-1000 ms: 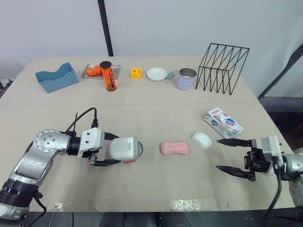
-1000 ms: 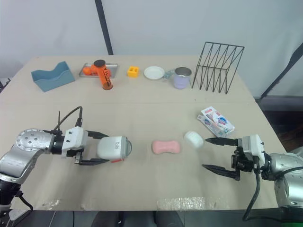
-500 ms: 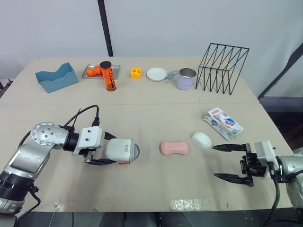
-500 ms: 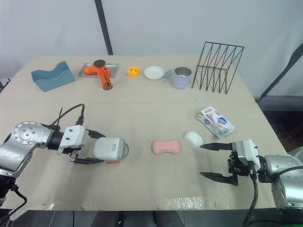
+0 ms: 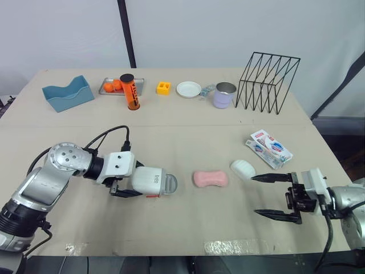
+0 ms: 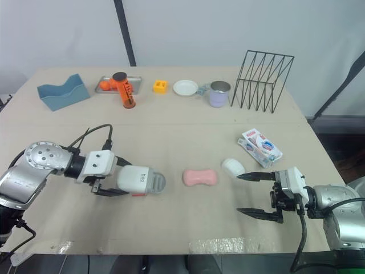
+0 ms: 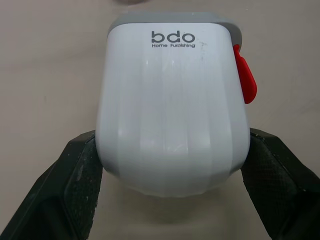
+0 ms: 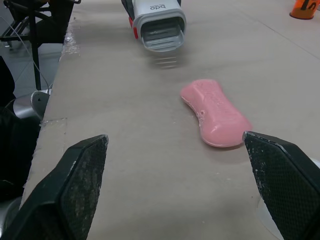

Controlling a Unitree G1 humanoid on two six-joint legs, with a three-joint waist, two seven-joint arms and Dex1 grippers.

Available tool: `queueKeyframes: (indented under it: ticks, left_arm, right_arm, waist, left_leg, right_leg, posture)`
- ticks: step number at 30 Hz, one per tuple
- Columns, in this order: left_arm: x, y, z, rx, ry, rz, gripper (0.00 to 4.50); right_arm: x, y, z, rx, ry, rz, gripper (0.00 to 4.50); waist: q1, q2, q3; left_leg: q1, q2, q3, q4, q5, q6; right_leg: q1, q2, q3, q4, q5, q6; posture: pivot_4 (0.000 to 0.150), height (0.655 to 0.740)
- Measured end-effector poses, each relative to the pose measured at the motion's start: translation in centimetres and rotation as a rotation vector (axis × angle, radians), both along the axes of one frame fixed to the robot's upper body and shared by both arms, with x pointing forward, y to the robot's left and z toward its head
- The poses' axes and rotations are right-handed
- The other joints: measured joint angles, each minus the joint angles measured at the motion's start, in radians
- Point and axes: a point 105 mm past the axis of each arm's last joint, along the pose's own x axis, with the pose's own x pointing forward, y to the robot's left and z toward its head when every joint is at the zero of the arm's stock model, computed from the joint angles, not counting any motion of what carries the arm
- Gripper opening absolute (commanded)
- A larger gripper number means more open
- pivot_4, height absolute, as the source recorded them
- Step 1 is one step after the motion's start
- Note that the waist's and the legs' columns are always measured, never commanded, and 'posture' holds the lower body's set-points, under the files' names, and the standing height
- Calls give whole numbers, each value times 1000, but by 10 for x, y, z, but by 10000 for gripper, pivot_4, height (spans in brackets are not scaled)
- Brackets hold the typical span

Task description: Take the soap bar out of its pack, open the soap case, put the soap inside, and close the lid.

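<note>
Beige bench (image 5: 171, 137) seen from above. The left end effector (image 5: 129, 182) is clamped on the sides of the white case (image 5: 151, 181). The case lies lengthwise left to right, its open grey mouth facing the robot's right, toward the soap (image 5: 210, 178). The pink soap lies bare and flat on the bench, just beyond the mouth and apart from it, its long axis also left to right. A small white ribbed piece (image 5: 243, 169) sits just right of the soap. The pack (image 5: 270, 148) lies further right. The right end effector (image 5: 254, 195) hovers near the ribbed piece, fingers spread wide, holding nothing.
</note>
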Motion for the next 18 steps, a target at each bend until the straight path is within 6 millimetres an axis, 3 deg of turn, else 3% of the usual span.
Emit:
queueKeyframes:
  ticks: [18]
  left_arm:
    - [1,6,-2,42,6,-16,35705]
  right_arm:
    - [2,2,1,-10,-6,7,44321]
  waist:
    - [0,0,0]
  left_leg:
    - [0,0,0,0,0,0]
  right_leg:
    - [0,0,0,0,0,0]
  posture:
    - [1500,7400]
